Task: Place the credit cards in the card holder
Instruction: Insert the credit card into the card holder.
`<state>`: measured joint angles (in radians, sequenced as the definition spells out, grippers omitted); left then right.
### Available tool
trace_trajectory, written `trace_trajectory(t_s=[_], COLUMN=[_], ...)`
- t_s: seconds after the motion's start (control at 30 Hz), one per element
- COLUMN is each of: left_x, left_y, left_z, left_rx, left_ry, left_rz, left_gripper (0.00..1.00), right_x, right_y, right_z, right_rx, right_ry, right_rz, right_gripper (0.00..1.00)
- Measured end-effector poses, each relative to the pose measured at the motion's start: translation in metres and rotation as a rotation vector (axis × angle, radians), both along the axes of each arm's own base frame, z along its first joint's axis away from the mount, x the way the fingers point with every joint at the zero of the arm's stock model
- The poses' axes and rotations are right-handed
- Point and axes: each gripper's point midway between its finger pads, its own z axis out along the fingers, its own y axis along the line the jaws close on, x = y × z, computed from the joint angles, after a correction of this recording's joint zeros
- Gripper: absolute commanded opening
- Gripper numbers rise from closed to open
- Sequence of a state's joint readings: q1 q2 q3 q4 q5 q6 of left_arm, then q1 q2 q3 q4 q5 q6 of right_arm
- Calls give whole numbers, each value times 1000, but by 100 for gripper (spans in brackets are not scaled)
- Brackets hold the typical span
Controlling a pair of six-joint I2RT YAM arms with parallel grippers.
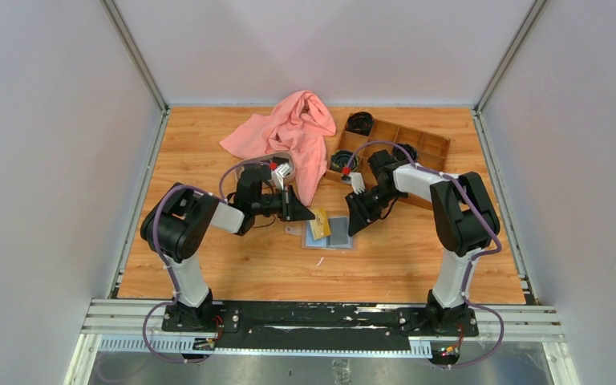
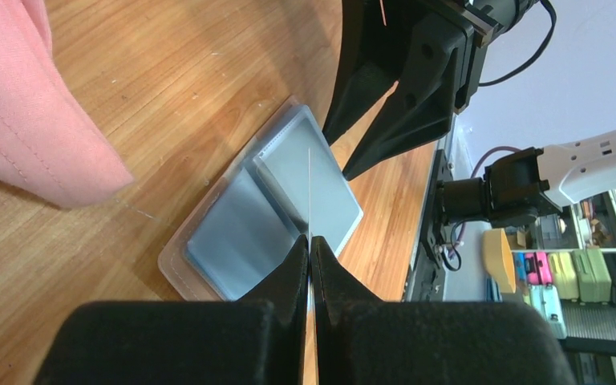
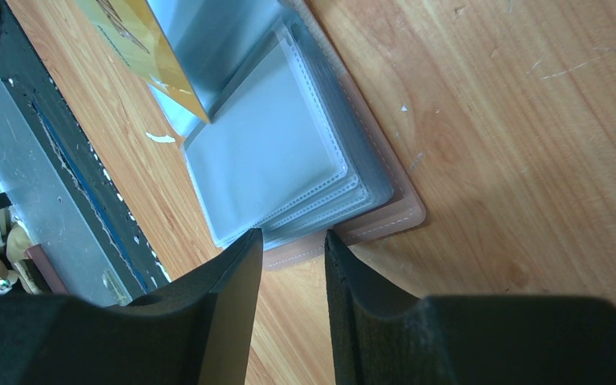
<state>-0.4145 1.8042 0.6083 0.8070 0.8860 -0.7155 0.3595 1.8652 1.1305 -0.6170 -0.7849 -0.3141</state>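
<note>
The card holder (image 1: 333, 233) lies open on the table between the arms, grey-blue inside with a tan-pink rim. My left gripper (image 1: 305, 211) is shut on a gold-tan credit card (image 1: 319, 218), held over the holder's left half. In the left wrist view the card (image 2: 309, 184) shows edge-on above the holder (image 2: 237, 237). My right gripper (image 1: 358, 220) is open and empty. In the right wrist view its tips (image 3: 293, 241) sit at the edge of the holder (image 3: 385, 223), by the clear sleeves, with the gold card (image 3: 132, 40) beyond. No dark cards are in view.
A pink cloth (image 1: 293, 132) lies bunched at the back centre. A brown wooden compartment box (image 1: 417, 144) with black items in it stands at the back right. The right gripper (image 2: 385, 112) shows close ahead in the left wrist view.
</note>
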Motion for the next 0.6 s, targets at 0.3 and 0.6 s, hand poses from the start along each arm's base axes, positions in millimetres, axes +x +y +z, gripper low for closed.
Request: trace_trajectory(t_s=[0.3, 0.6], left_x=[2, 1], left_y=[1, 2], left_z=[-3, -6], left_rx=[9, 21], left_ry=[-3, 11], left_rz=[11, 14], left_gripper=[0, 0], right_x=[0, 0], right_y=[0, 0], right_z=[0, 0], right_rx=[0, 0], right_ry=[0, 0], right_rz=[0, 0], right_gripper=[39, 39])
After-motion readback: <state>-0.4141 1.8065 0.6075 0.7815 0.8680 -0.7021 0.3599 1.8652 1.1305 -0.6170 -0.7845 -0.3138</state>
